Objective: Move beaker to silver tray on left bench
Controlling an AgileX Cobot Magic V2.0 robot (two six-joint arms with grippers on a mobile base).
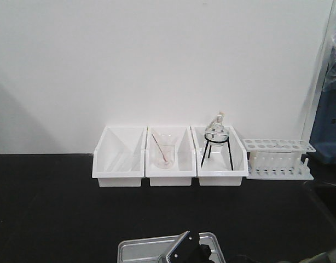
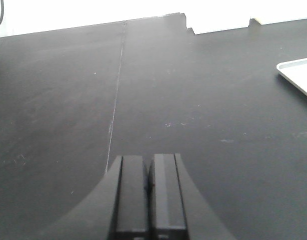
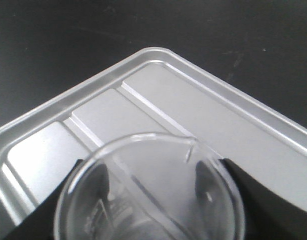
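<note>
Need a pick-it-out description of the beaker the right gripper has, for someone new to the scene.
Start at the black bench, then the silver tray at its near edge. The beaker is the clear spouted glass over that tray, between the right gripper fingers, and empty, unlike the bin beaker holding a rod.

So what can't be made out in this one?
- Beaker base, right wrist view: cut off by the bottom edge, so contact with the silver tray is unknown.
- Right gripper fingertips: behind the glass.
- Front view: tray's near half off-frame, beaker hidden by the arm.
</note>
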